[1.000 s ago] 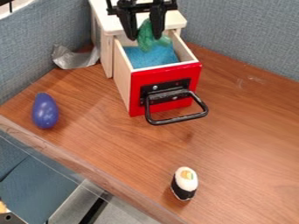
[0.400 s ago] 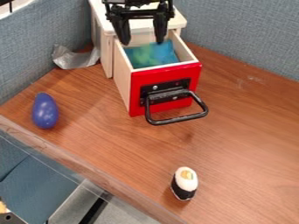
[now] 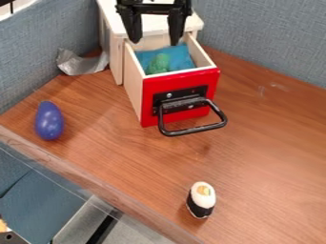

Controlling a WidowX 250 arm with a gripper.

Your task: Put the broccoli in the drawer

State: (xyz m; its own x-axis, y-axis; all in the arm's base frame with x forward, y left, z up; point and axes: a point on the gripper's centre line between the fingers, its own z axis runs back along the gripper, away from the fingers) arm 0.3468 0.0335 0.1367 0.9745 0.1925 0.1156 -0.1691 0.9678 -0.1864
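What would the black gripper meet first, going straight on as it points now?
Probably the green broccoli or the blue lining inside the open drawer below the gripper; depth is unclear, so which is uncertain.

This looks like a robotics lab bench set up inside an office-style cubicle. Blue-gray fabric partition panels (image 3: 267,35) meet in a corner behind a wood-grain tabletop (image 3: 267,143), which gives the office feel. The lab side shows in the black two-finger robot gripper (image 3: 155,42) hanging over a small wooden drawer (image 3: 181,97), with a toy sushi roll (image 3: 201,200) and a purple egg-shaped object (image 3: 49,120) spread out on the same tabletop.
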